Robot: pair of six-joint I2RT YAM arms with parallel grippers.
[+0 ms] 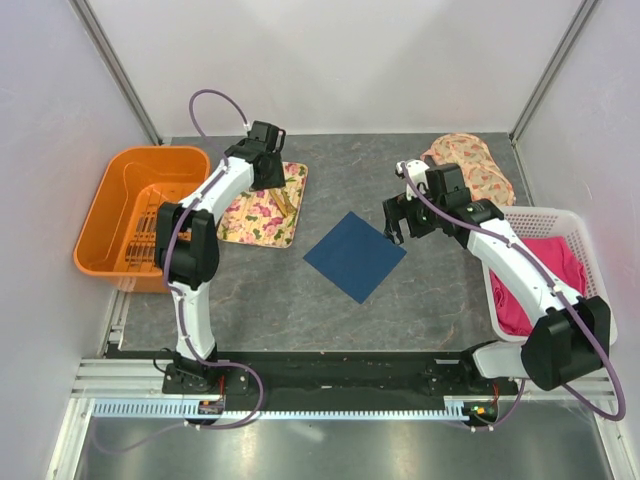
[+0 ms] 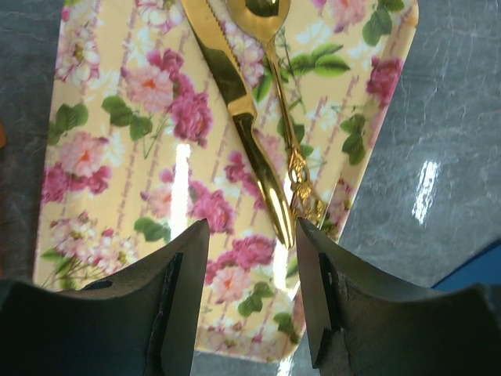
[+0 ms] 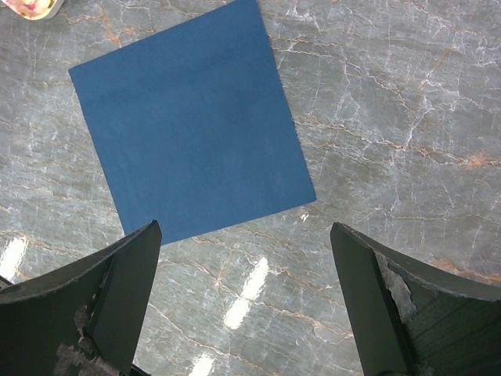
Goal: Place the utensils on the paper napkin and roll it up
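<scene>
Lying handles-first, the utensils [image 2: 244, 125] end between the left fingers [image 2: 184, 301].

Napkin [image 1: 355, 256] lies flat mid-table [image 1: 300, 310], one corner toward the arms. Tray [image 1: 245, 215] sits to its left and further back, utensils [image 2: 243, 117] side by side on the tray's right half. Tub [image 1: 120, 200] stands at the table's left edge beside the tray, basket [image 1: 560, 222] at the right edge with a cloth [image 1: 545, 275] in it, fabric bundle [image 1: 470, 165] behind the basket.
</scene>
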